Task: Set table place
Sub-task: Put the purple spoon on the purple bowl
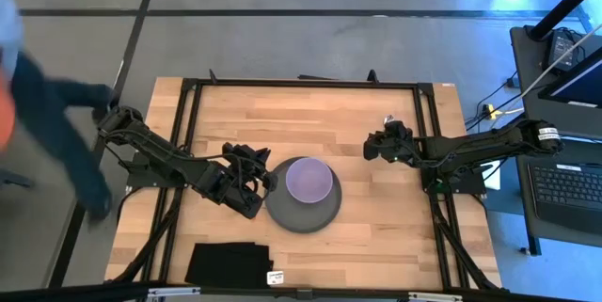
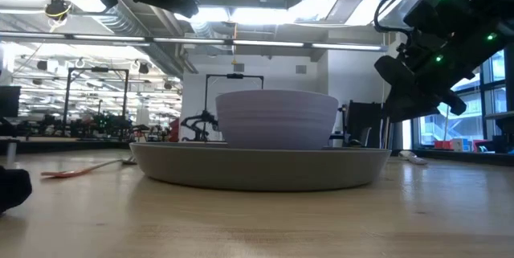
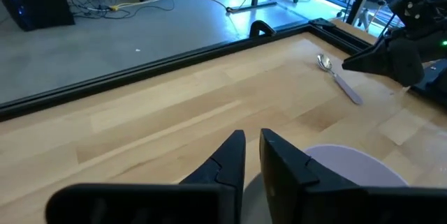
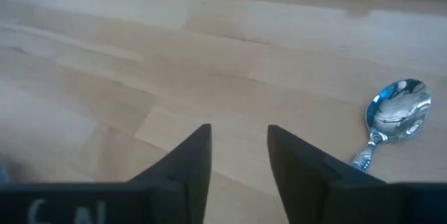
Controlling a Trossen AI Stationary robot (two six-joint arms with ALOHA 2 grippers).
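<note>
A lilac bowl (image 1: pixel 308 180) stands in a dark grey round plate (image 1: pixel 303 214) on the table (image 1: pixel 310 114); both also show in the low view, bowl (image 2: pixel 277 119) and plate (image 2: pixel 261 165). My left gripper (image 1: pixel 270 178) hovers just left of the bowl, its fingers (image 3: pixel 236 148) a narrow gap apart and empty. My right gripper (image 1: pixel 370 148) is open and empty above bare wood (image 4: pixel 239 140). The lilac-handled spoon (image 4: pixel 393 116) lies flat just beyond it, toward the far right. The orange-handled fork (image 2: pixel 80 169) lies flat on the table at the left.
A folded black cloth (image 1: pixel 229 264) lies at the near edge, left of the middle. The black rail frame (image 1: pixel 188 104) runs around the tabletop. A person (image 1: pixel 47 104) stands off the table's left side. Bare wood lies between the plate and the far edge.
</note>
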